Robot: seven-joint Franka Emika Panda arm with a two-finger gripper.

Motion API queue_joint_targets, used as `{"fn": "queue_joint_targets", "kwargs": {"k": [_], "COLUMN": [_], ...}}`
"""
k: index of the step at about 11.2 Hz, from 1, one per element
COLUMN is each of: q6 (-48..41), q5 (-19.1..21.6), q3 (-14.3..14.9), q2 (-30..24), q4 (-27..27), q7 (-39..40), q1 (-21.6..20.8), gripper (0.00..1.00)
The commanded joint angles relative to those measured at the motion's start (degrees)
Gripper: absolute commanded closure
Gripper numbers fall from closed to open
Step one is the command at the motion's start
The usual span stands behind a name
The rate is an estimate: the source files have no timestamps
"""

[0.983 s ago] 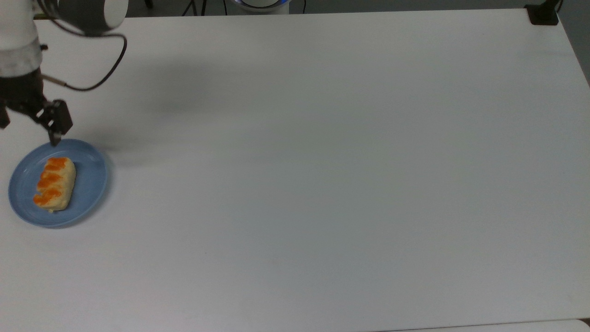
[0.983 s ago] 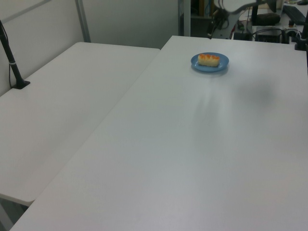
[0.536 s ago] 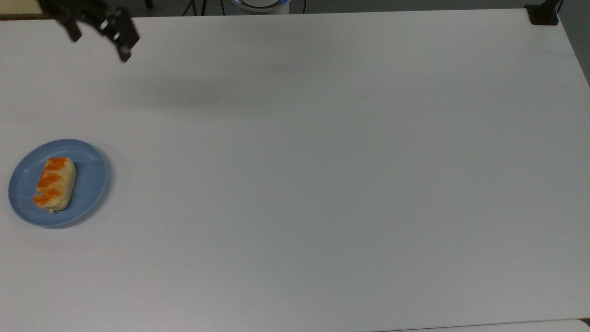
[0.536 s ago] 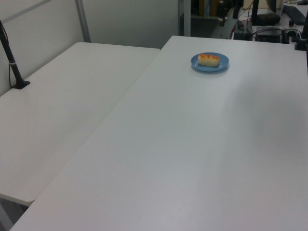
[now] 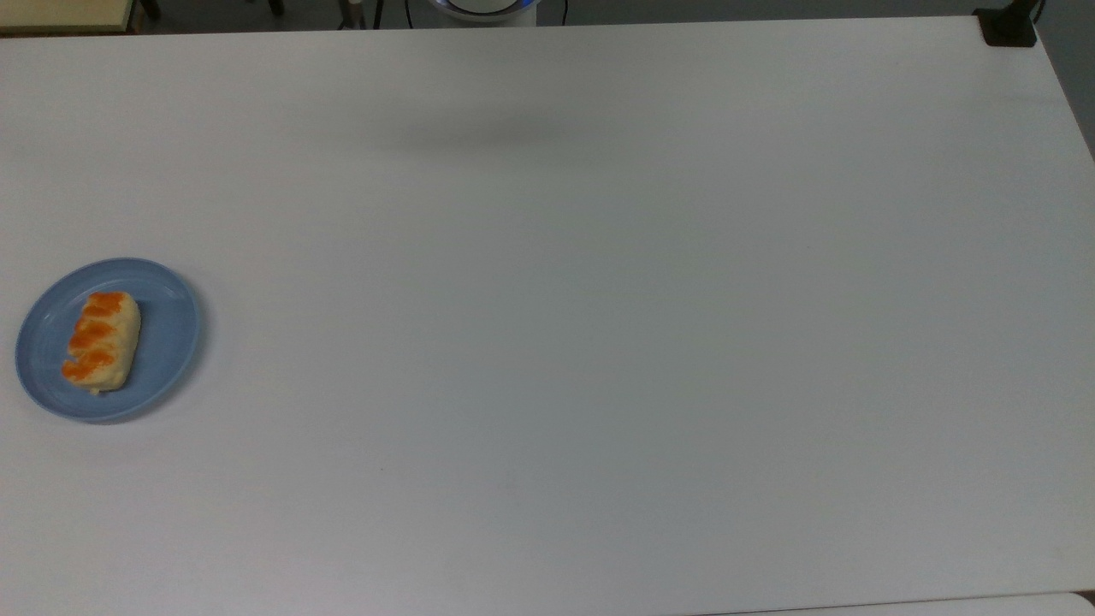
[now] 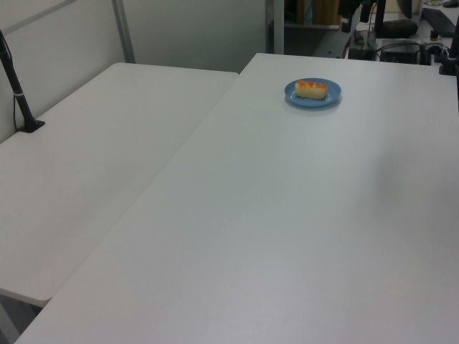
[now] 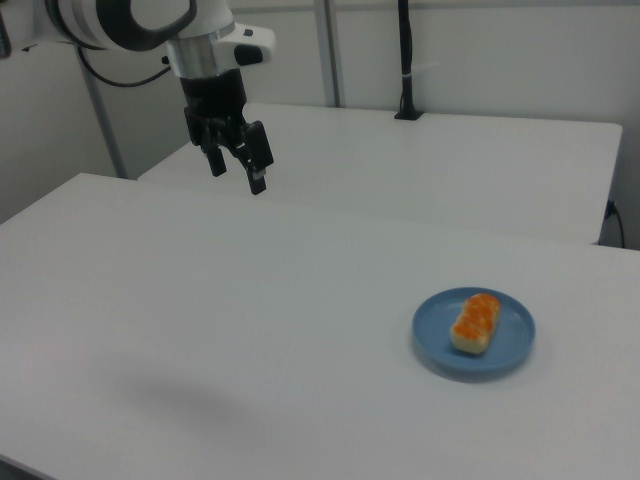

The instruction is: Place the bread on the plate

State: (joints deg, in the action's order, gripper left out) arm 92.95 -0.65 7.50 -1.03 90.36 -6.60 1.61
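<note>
The bread [image 5: 101,340], a pale-yellow loaf with orange glazed patches, lies on the round light-blue plate [image 5: 171,342] at the top view's left edge. The left view has the bread [image 6: 310,88] on the plate [image 6: 330,97] at the table's far end. In the right view the bread [image 7: 475,322] rests inside the plate [image 7: 516,343] at the lower right. My gripper [image 7: 238,178] hangs high above the table at the right view's upper left, far from the plate, open, with nothing between its fingers.
The white table [image 5: 599,342] is bare apart from the plate. A black clamp [image 5: 1009,26] sits at its far right corner in the top view. A second white table [image 6: 86,165] adjoins it, carrying a black post [image 6: 18,93].
The gripper has lifted away from the plate's rim and left the top view past its upper edge. The bread and plate have not moved.
</note>
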Motion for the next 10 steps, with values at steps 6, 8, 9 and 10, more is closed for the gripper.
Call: {"fn": "queue_joint_targets", "kwargs": {"k": [6,8,9,10], "q6": [2.41,2.32,2.41,2.41], "q5": [0.92,0.83,0.83,0.83], "q3": [-6.27,-5.83,-5.83,-5.83], "q2": [0.50,0.50,0.50,0.50], "q4": [1.84,1.75,1.75,1.75], "q7": [8.09,8.09,8.09,8.18], "q1": [3.22,2.17,2.17,2.25], "gripper": [0.00,0.00,0.00,0.00]}}
